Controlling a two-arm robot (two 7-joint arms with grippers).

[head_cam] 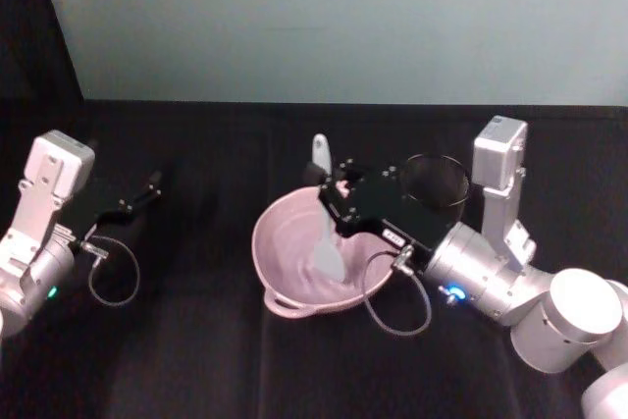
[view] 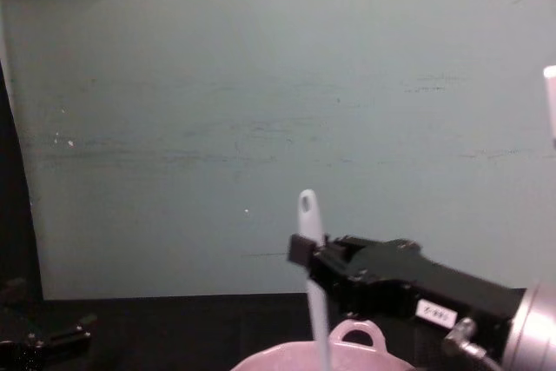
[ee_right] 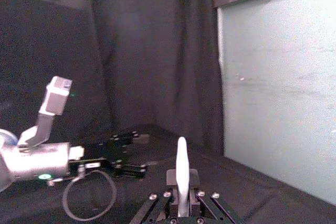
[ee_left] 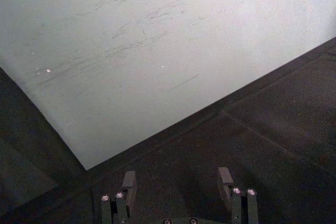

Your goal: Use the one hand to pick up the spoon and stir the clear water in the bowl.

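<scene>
The right gripper [head_cam: 332,199] is seen clamped on the spoon [head_cam: 326,240] partway along its handle, directly above the bowl [head_cam: 285,242]. The spoon's long axis is set near upright, holed end up and paddle head down inside the bowl; how deep it sits is hard to tell. The left gripper [head_cam: 145,189], fingers apart, is parked well off to the left.

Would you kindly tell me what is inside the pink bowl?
The spoon, head down, sits in the bowl, held by the right claw. The claw covers the bowl's right side, and water cannot be made out.
</scene>
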